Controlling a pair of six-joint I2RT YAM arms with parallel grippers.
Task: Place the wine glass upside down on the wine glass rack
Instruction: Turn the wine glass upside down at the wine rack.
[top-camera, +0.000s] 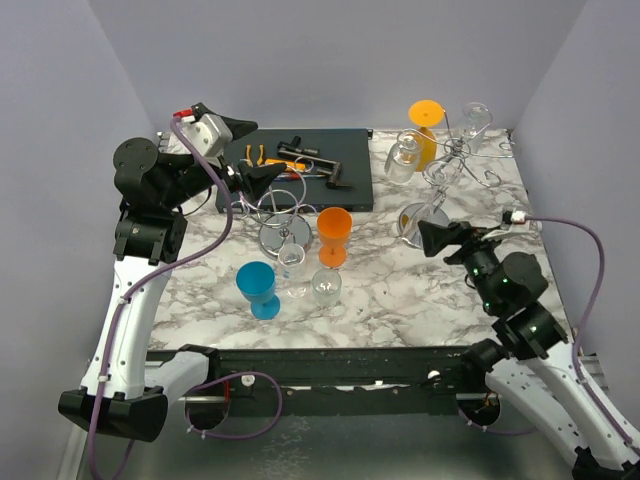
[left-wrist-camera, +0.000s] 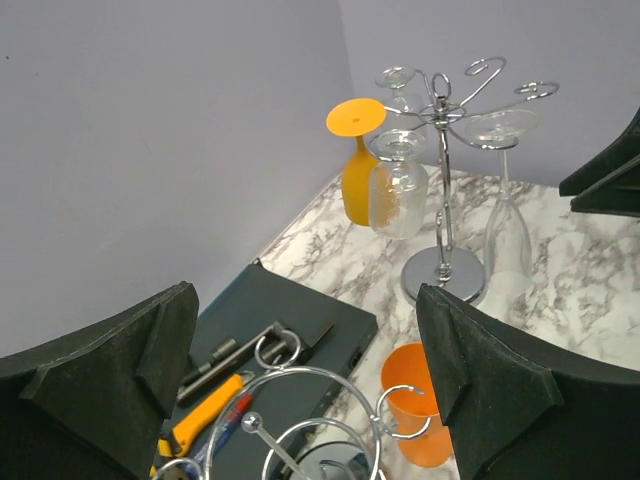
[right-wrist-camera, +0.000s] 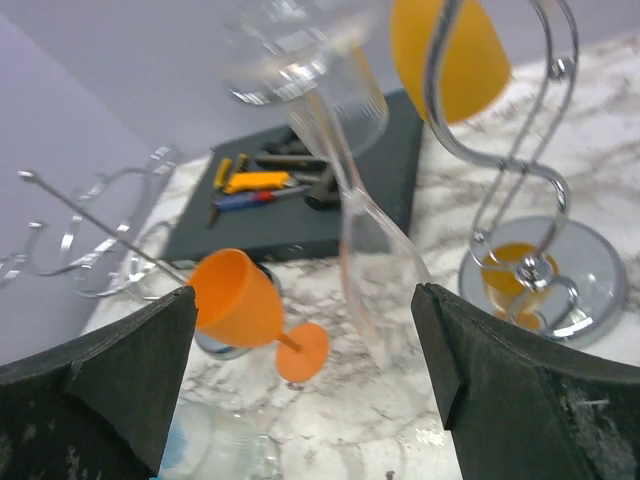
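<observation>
Marble table (top-camera: 400, 290): bearing everything listed. Dark tray (top-camera: 355, 150) of tools: lying at the back. Chrome rack (left-wrist-camera: 442, 200): standing at the far right, carrying a yellow goblet (left-wrist-camera: 358, 175) and clear glasses (left-wrist-camera: 397, 190) foot-up. Second rack (top-camera: 285, 215): standing left of centre. Left gripper (top-camera: 248, 152): hanging over it, jaws gaping, holding nothing. Right gripper (top-camera: 430, 238): hovering just beside the chrome rack, jaws spread wide, gripping nothing. Wine glass (right-wrist-camera: 378, 258): hanging upside down from a rack arm between the right fingers (right-wrist-camera: 110, 390), leaning off vertical, touching neither. Hazards, as judged: seating of the foot in the hook not showing clearly, so possibly slipping free; a finger clipping bowl or stem on backing out, swinging the glass into the post or neighbouring glasses, or dropping it.
</observation>
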